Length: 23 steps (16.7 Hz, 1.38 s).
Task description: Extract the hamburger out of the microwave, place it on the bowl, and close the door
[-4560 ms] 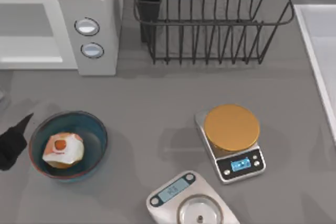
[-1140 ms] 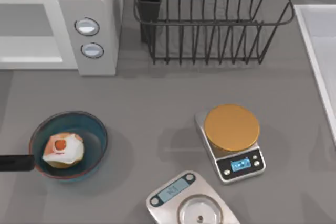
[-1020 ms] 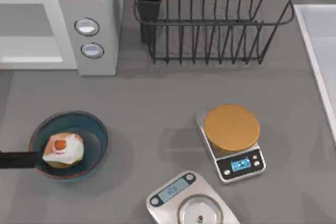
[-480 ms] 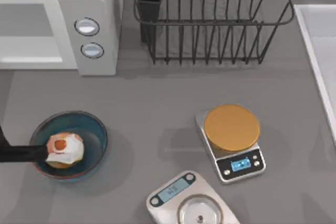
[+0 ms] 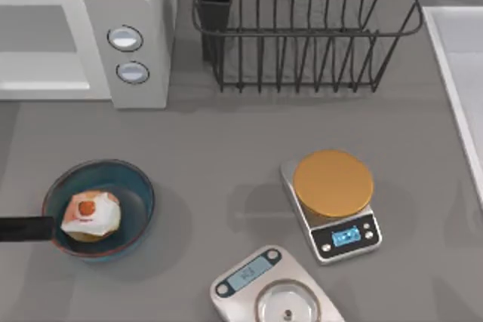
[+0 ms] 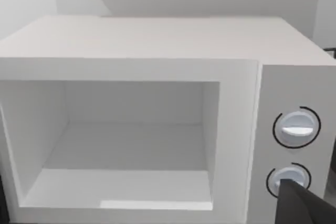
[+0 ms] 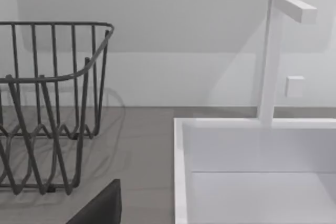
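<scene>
The hamburger (image 5: 89, 215) sits in the bowl (image 5: 140, 188) at the counter's (image 5: 226, 148) eight o'clock, with the left hand (image 5: 26, 229) just at its nine o'clock side; whether its fingers are apart or together I cannot tell. The microwave (image 6: 157, 66) cavity gapes open at ten o'clock, so the door remains to shut. A careless sweep toward it could clip the bowl's rim and tip the hamburger out.

The hamburger (image 5: 90, 214) sits in the bowl (image 5: 134, 179) below the microwave (image 5: 137, 28)
</scene>
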Each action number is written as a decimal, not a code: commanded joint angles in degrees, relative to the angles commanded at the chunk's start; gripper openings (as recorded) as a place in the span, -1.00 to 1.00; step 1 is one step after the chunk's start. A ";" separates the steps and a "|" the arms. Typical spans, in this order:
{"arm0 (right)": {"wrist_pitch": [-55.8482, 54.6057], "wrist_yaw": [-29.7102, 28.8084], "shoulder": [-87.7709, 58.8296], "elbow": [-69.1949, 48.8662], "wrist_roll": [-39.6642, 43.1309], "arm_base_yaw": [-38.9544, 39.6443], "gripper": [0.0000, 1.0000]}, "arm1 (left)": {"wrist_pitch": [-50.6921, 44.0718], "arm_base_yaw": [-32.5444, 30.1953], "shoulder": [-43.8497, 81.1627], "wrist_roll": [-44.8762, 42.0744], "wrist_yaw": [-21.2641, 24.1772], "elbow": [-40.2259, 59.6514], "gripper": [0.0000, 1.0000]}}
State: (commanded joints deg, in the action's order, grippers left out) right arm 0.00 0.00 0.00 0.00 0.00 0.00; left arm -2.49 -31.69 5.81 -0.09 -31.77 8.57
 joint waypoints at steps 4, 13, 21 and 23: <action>0.00 0.00 0.00 0.00 0.00 0.00 1.00 | 0.13 0.24 0.25 -0.01 0.09 -0.12 -1.00; 0.00 0.00 0.00 0.00 0.00 0.00 1.00 | -12.60 25.06 26.79 -16.15 19.05 21.65 -1.00; 0.00 0.00 0.00 0.00 0.00 0.00 1.00 | -30.07 65.93 69.19 -38.64 49.23 51.31 -1.00; 0.00 0.00 0.00 0.00 0.00 0.00 1.00 | -33.66 74.82 77.84 -43.32 56.16 57.29 -1.00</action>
State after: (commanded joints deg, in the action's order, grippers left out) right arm 0.00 0.00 0.00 0.00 0.00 0.00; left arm -36.14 43.13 83.65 -43.41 24.39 65.86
